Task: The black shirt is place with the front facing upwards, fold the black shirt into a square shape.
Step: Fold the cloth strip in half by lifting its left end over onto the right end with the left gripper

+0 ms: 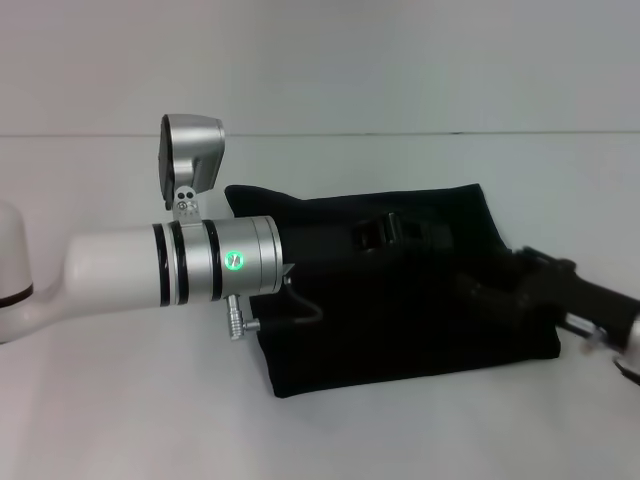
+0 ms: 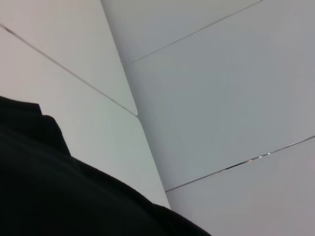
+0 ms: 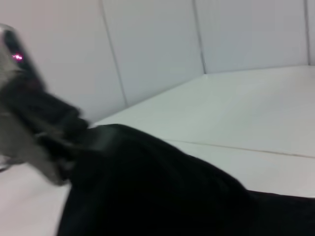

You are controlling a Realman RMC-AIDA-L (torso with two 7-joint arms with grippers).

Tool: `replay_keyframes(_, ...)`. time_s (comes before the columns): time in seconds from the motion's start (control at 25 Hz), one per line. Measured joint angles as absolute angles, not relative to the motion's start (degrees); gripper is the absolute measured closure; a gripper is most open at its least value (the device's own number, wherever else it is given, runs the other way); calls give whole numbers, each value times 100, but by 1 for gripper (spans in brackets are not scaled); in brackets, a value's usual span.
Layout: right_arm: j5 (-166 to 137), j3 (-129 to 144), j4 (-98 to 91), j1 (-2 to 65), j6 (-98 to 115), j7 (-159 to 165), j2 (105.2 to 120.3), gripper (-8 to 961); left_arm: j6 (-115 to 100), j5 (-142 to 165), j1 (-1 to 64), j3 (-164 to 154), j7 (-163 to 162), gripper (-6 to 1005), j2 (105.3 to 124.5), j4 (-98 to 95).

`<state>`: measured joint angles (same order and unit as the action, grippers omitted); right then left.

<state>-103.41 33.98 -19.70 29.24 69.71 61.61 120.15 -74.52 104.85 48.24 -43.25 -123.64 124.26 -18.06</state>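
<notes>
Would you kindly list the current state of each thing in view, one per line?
black shirt: folded into a compact, roughly rectangular bundle, on the table but raised in a hump at the left end effector, lettering not showing.
left end effector: reaching over the shirt's far part, fingers hard to tell against the black cloth.
right end effector: low over the shirt's right side, fingers unclear.
table: white, bearing the shirt.

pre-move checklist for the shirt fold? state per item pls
1. Shirt folded to a compact block on the table: ok, roughly rectangular.
2. Print hidden inside fold: ok, no lettering shows.
3. Edges squared: not ok, the outline is skewed and the top-left corner bulges.
4. Left gripper over the shirt's far part: ok; grip on the cloth: cannot tell.
5. Right gripper at the shirt's right side: ok; grip: cannot tell.
6. Cloth clear of the table edge: ok.
</notes>
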Motion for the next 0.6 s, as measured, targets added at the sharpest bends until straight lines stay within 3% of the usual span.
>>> replay_keyframes(0.28, -10179, 3421, -1441, 3677, 6200, 6158, 12035, 136, -7598, 10475, 4824, -4314, -12324, 986, 12429, -1820)
replay_keyframes(0.6, -9849, 3418, -1244, 4094, 5742, 6150, 12054, 136, -7839, 10461, 4820, -4310, -12199, 985, 12434, -1828)
